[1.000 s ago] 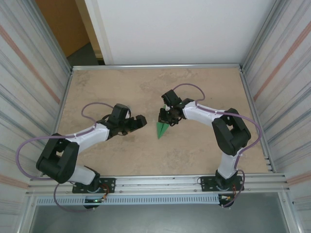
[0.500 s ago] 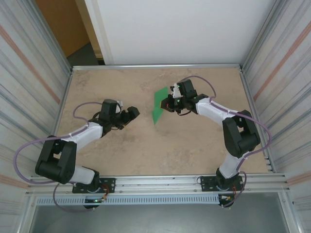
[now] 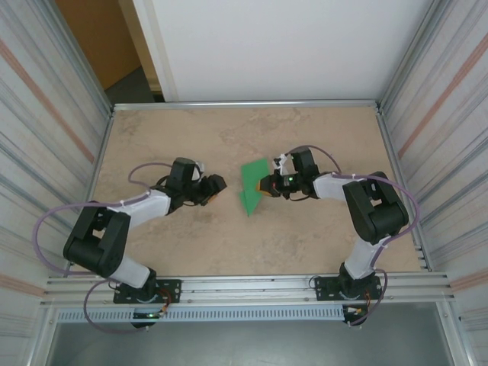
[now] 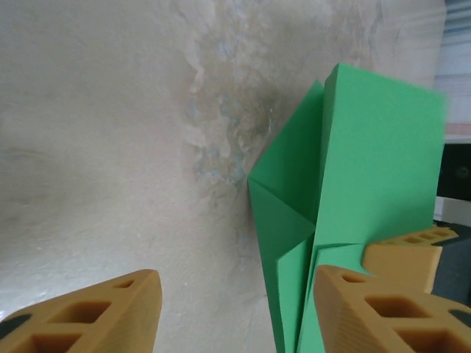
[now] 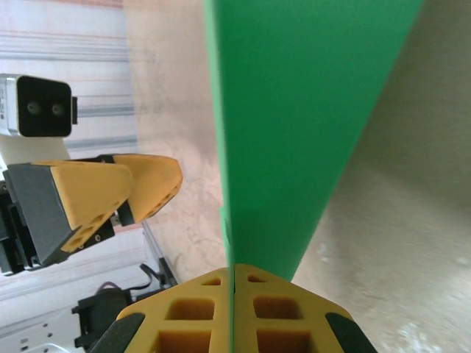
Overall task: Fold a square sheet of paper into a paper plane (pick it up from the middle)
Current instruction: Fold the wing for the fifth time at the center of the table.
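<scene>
1. Top view: my right claw pinches the green paper by its right side and holds it on edge over the middle of the table. My left claw sits just beside the paper's left side. From here I cannot tell whether it touches.
2. Left wrist view: my left fingers are spread. The paper's lower folded layers stand in the gap, close against the right-hand finger and well apart from the other. I judge the step to be taking a second hold on those layers. To do it well I should shift sideways until the layers sit midway, then close slowly, so that both pads land together and catch every layer rather than one loose flap.
3. Right wrist view: my right pads are pressed together on the paper's edge, and the sheet rises straight out of the seam between them. This pinch should be firm and motionless during the left's closing. A twist here would likely skew the creases.
</scene>
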Controlling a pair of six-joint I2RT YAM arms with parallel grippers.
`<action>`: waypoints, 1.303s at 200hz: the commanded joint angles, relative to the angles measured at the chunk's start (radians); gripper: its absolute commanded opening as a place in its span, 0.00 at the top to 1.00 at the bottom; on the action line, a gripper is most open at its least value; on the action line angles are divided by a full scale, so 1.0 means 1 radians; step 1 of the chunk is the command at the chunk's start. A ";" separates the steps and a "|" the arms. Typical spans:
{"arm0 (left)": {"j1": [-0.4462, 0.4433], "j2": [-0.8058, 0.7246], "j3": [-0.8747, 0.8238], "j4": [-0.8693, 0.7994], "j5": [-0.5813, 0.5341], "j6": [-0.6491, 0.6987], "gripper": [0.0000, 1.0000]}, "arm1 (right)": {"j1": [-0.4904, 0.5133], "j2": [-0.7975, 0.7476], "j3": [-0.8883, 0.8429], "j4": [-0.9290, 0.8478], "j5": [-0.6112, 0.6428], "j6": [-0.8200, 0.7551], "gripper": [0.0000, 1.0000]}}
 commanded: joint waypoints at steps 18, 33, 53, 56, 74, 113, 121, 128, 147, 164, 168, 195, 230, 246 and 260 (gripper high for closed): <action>-0.039 0.095 0.057 0.056 0.077 0.011 0.62 | -0.017 -0.005 -0.036 0.082 -0.028 -0.073 1.00; -0.072 0.117 0.078 0.045 0.064 0.016 0.65 | -0.020 -0.004 -0.045 0.084 -0.028 -0.081 1.00; -0.105 0.158 0.106 0.039 0.061 0.025 0.71 | -0.023 -0.011 -0.061 0.108 -0.028 -0.078 1.00; -0.109 0.164 0.110 0.040 0.062 0.025 0.72 | -0.024 -0.012 -0.061 0.109 -0.028 -0.078 1.00; -0.121 0.209 0.123 0.068 0.086 0.021 0.80 | -0.023 -0.010 -0.067 0.116 -0.026 -0.072 0.99; -0.128 0.274 0.164 0.086 0.125 0.014 0.92 | -0.024 -0.004 -0.078 0.127 -0.021 -0.063 0.99; -0.127 0.284 0.169 0.095 0.138 0.010 0.95 | -0.025 -0.004 -0.079 0.127 -0.019 -0.060 0.99; -0.128 0.292 0.175 0.096 0.144 0.009 0.97 | -0.025 -0.005 -0.079 0.127 -0.019 -0.060 1.00; -0.128 0.304 0.180 0.116 0.162 0.002 0.96 | -0.025 -0.004 -0.083 0.131 -0.015 -0.054 1.00; -0.127 0.313 0.187 0.134 0.181 -0.003 0.95 | -0.025 -0.001 -0.086 0.135 -0.012 -0.051 1.00; -0.128 0.315 0.188 0.136 0.183 -0.004 0.94 | -0.025 -0.001 -0.087 0.135 -0.012 -0.050 1.00; -0.127 0.328 0.194 0.157 0.191 -0.012 0.94 | -0.024 0.002 -0.092 0.137 -0.007 -0.047 1.00; -0.133 0.351 0.199 0.160 0.187 -0.019 0.94 | -0.025 0.020 -0.098 0.130 0.007 -0.039 1.00; -0.133 0.358 0.199 0.153 0.181 -0.014 0.92 | -0.024 0.029 -0.102 0.128 0.016 -0.035 1.00; -0.132 0.357 0.200 0.144 0.170 -0.003 0.89 | -0.024 0.035 -0.100 0.121 0.025 -0.033 0.99</action>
